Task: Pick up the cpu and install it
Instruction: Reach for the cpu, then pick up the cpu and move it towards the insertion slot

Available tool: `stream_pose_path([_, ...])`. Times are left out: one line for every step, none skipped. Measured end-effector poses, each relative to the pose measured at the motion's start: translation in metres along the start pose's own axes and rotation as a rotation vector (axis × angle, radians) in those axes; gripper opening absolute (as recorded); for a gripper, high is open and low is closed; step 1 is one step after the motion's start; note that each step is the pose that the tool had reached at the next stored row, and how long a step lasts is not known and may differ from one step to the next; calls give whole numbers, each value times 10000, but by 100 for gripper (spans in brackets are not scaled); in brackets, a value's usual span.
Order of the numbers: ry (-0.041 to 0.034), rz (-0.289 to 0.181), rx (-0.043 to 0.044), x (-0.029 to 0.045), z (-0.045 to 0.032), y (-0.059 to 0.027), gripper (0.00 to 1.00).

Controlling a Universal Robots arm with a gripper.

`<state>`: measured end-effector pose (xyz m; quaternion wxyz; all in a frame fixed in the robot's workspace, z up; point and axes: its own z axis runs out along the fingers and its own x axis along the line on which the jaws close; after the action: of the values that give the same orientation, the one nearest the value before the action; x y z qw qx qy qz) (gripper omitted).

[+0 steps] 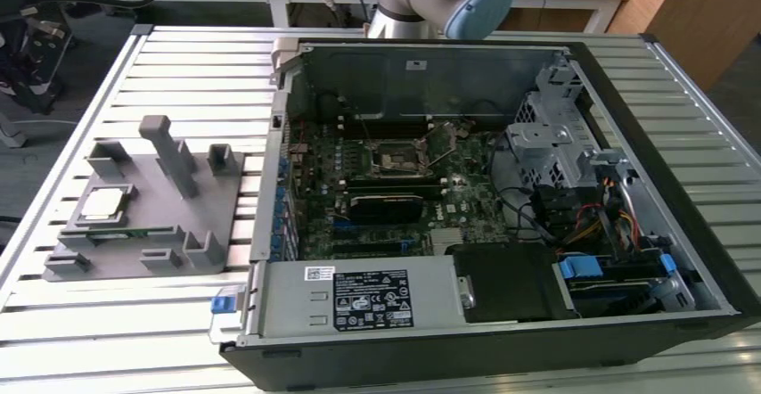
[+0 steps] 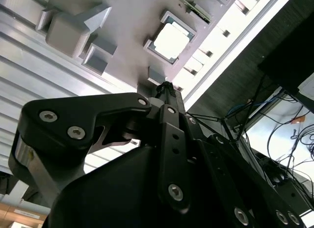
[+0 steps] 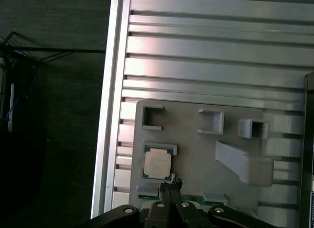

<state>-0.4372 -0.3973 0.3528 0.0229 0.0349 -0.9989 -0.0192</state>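
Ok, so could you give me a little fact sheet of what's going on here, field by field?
cpu: lying in its pocket on the grey holder, not picked up
claw: shut, holding nothing, pointed at the holder close to the cpu, apparently clear of it
memory stick: green, in the holder beside the cpu
socket: inside the open computer case, on the exterior view's right of the holder
table: slatted metal, carrying holder and case

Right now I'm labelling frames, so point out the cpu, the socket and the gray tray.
cpu (image 1: 100, 202): exterior view, middle of its silver lid.
socket (image 1: 396, 158): exterior view, centre inside its black frame.
tray (image 1: 149, 214): exterior view, bare flat base.
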Motion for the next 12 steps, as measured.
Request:
stream_pose_path([0,0,0,13,1,1,11])
stream_pose_path([-1,-1,0,24,3,2,11])
stream_pose_path([-1,0,0,34,4,2,11])
stream_pose_path([0,0,0,43,5,3,11])
stream_pose_path([0,-1,0,53,6,3,11])
stream_pose_path([0,0,0,61,7,4,11])
stream_pose_path([-1,-1,0,69,9,4,11])
stream_pose_path([0,-1,0,75,9,5,11])
stream_pose_path([0,-1,0,82,10,5,11])
stream_pose_path([0,-1,0,87,11,6,11])
stream_pose_path([0,-2,0,92,11,6,11])
stream_pose_path([1,-2,1,96,12,6,11])
